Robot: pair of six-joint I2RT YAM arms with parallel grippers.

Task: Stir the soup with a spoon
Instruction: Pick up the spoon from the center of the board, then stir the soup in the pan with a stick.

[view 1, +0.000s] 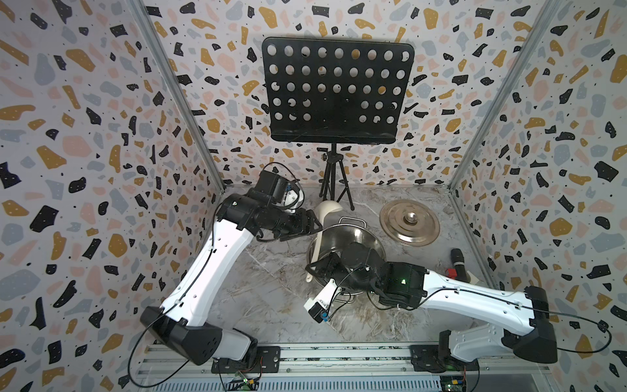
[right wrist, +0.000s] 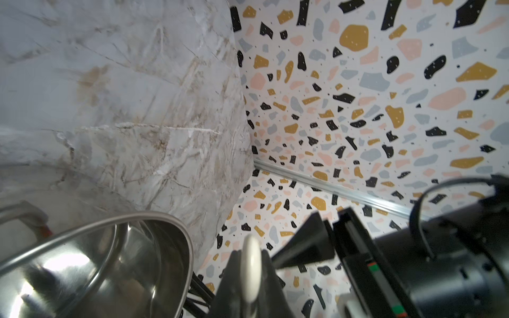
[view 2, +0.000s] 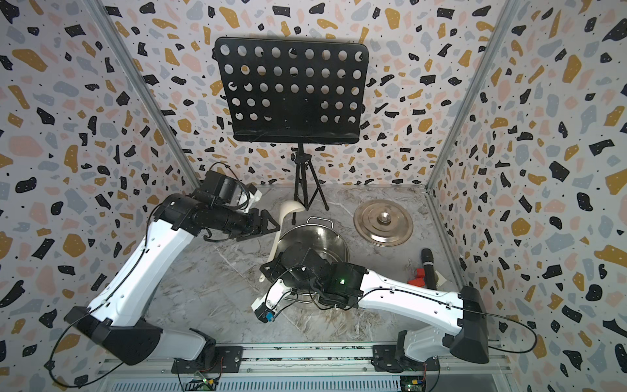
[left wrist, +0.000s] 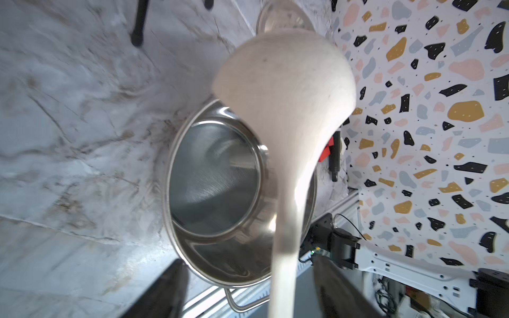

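Note:
The spoon, a cream ladle, hangs tilted over the left rim of the steel stockpot. Its bowl is raised beyond the pot's far left side, outside the pot. My right gripper is shut on the lower end of the handle; in the right wrist view the handle is squeezed between both fingers. My left gripper stands open around the upper handle, its fingers well apart from it. No soup shows; the pot's inside is bare metal.
The flat steel lid lies to the right of the pot, toward the back. A black music stand on a tripod rises behind. A black cylinder and a red piece lie by the right wall.

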